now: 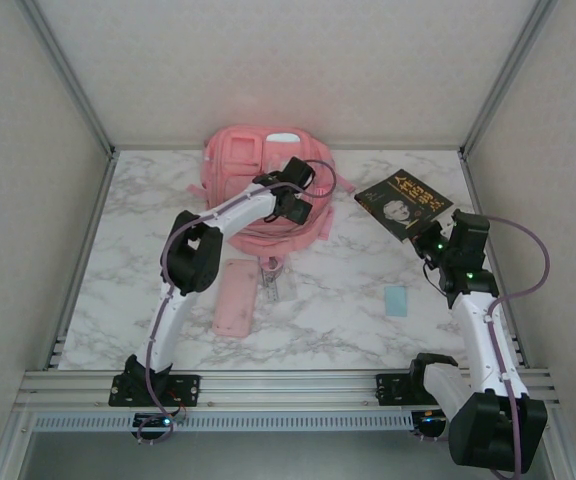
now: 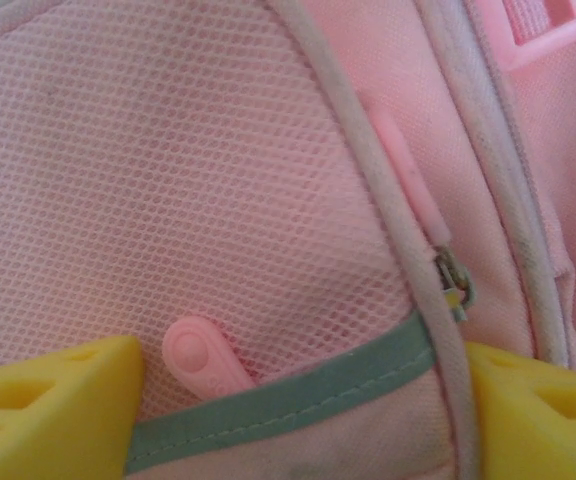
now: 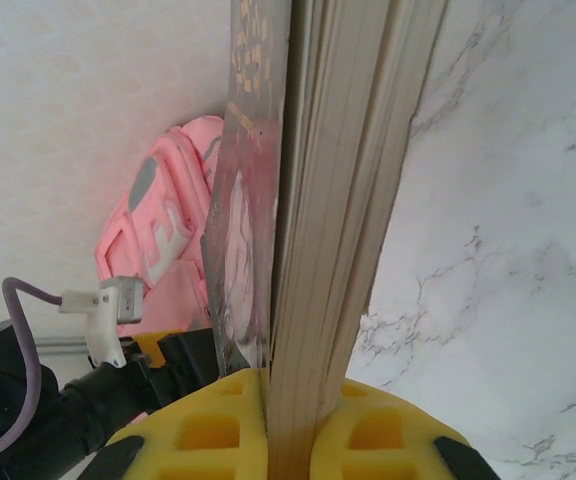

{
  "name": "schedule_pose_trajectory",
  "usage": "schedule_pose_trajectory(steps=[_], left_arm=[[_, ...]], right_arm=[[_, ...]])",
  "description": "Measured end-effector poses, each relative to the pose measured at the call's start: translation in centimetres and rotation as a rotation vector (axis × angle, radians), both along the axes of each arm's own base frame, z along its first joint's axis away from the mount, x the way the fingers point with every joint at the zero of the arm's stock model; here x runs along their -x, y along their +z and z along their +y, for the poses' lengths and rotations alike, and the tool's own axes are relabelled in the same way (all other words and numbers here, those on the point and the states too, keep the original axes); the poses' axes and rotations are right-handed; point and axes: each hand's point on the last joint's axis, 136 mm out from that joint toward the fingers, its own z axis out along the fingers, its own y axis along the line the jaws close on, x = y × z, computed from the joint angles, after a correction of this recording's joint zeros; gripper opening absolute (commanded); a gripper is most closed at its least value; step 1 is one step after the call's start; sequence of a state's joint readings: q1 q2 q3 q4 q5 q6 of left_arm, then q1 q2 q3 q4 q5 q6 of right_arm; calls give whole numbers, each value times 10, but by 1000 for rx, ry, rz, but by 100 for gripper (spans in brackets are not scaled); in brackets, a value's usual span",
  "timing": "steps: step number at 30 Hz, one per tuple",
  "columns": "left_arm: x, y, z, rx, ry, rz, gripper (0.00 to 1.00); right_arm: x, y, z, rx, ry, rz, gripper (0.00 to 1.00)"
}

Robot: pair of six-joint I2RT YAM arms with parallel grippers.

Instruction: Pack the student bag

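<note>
student bag (image 1: 258, 170): lies at the far middle of the table (image 1: 348, 290), front pockets up.
step in hand: probably taking hold of a zip pull to open the bag for packing.
doing it well: close on the pink pull tab (image 2: 203, 358) alone, clear of the mesh, then draw along the zip line.
left gripper (image 2: 298, 400): over the bag's right side, released, nothing held; the tab sits between its jaws.
right gripper (image 1: 433, 240): clenched on the book (image 1: 403, 203), to the right of the bag.

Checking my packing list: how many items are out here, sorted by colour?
Pink: 2, student bag, pencil case
Black: 1, book
Light blue: 1, small flat rectangle
Greyish: 1, thin item by pencil case, unidentifiable
Total: 5
</note>
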State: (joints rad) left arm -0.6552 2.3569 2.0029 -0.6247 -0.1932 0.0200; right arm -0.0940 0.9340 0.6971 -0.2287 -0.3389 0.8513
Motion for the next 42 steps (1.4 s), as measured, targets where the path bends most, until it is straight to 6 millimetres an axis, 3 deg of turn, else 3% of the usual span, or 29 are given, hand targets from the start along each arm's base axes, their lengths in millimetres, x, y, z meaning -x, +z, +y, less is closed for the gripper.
schedule_pose_trajectory(steps=[3, 4, 12, 20, 23, 34, 42], left_arm=[[4, 0, -4, -19, -9, -3, 3], [4, 0, -4, -27, -7, -7, 0], [3, 28, -2, 52, 34, 53, 0], [-18, 135, -2, 364, 97, 55, 0], [-23, 160, 0, 465, 126, 61, 0], [-28, 142, -19, 622, 214, 178, 0], [-37, 158, -32, 760, 276, 183, 0]], right_arm=[[0, 0, 1, -3, 5, -1, 0], [0, 0, 1, -4, 6, -1, 0], [2, 0, 6, -11, 36, 0, 0], [8, -5, 19, -61, 98, 15, 0], [13, -12, 28, -95, 130, 37, 0], [21, -12, 122, -190, 336, 29, 0], [-1, -49, 164, -186, 346, 87, 0]])
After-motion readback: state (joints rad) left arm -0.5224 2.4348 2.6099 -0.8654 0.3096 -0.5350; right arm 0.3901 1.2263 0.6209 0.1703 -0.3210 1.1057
